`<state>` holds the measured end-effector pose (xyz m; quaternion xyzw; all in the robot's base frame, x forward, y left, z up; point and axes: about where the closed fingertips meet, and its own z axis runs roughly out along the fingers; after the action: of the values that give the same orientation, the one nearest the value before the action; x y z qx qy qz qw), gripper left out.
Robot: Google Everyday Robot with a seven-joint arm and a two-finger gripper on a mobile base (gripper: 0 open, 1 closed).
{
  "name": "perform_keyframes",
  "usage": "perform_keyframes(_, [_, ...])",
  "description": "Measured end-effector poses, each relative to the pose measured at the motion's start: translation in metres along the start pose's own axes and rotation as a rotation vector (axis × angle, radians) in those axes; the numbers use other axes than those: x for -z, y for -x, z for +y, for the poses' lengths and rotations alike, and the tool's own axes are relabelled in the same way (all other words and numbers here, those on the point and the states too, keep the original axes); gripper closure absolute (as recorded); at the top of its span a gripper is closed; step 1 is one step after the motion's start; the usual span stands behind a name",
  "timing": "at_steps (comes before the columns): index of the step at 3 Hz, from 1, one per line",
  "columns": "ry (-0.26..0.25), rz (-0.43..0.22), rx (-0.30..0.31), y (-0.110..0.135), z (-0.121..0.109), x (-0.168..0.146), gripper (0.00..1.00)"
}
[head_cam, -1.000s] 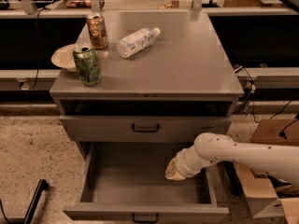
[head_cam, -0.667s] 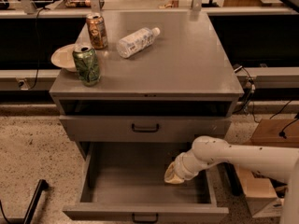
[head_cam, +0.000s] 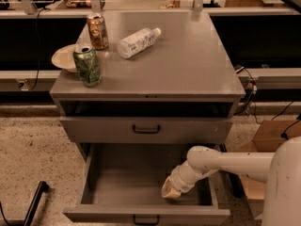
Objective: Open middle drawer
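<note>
The grey metal cabinet [head_cam: 188, 74] has its middle drawer [head_cam: 127, 182] pulled far out, showing a deep plain grey interior. Its low front with a small dark bar handle [head_cam: 146, 219] is at the bottom of the view. Above it, the taller top drawer front [head_cam: 94, 130] with a wider handle [head_cam: 146, 129] is nearly closed, with a dark gap above it. My gripper [head_cam: 170, 191], on a white arm coming from the right, reaches down inside the open drawer near its front right corner. The lowest drawer is hidden.
On the cabinet top stand a green can [head_cam: 87, 65], a brown can [head_cam: 97, 31], a lying plastic bottle [head_cam: 136, 42] and a pale bowl [head_cam: 63, 58]. A cardboard box [head_cam: 263, 149] and cables are at the right. A dark bar [head_cam: 33, 204] lies on the speckled floor at left.
My gripper has moved lower and a little left inside the open drawer, nearer its front. The drawer and the things on top have not moved.
</note>
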<state>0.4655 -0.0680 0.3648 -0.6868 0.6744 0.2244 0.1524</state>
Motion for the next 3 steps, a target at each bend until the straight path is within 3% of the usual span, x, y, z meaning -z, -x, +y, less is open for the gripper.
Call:
perform_keyframes(2, [0.164, -0.027, 0.026, 0.01, 0.058, -0.01, 1.0])
perform_keyframes(3, [0.191, -0.058, 0.046, 0.021, 0.08, 0.0, 1.0])
